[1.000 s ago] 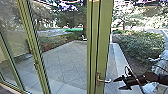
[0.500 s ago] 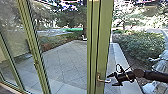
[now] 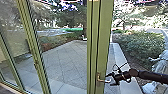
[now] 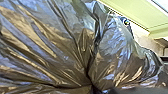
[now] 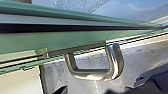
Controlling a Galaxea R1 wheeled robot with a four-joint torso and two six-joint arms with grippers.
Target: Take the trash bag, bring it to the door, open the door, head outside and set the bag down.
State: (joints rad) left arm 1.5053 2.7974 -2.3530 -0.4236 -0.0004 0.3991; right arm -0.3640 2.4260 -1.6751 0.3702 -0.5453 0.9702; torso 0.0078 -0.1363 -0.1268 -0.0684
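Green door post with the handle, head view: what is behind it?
Paving runs up to its left edge and shows again to its right, with a bush beyond. Whatever lies straight behind the post is covered.

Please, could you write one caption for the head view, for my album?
The right gripper, open, at the metal handle of a green-framed glass door, with paved yard and bushes outside.

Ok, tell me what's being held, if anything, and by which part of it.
The trash bag, apparently by its gathered folds, at the left gripper; the grip itself is hidden. The right gripper is open by the door handle, holding nothing.
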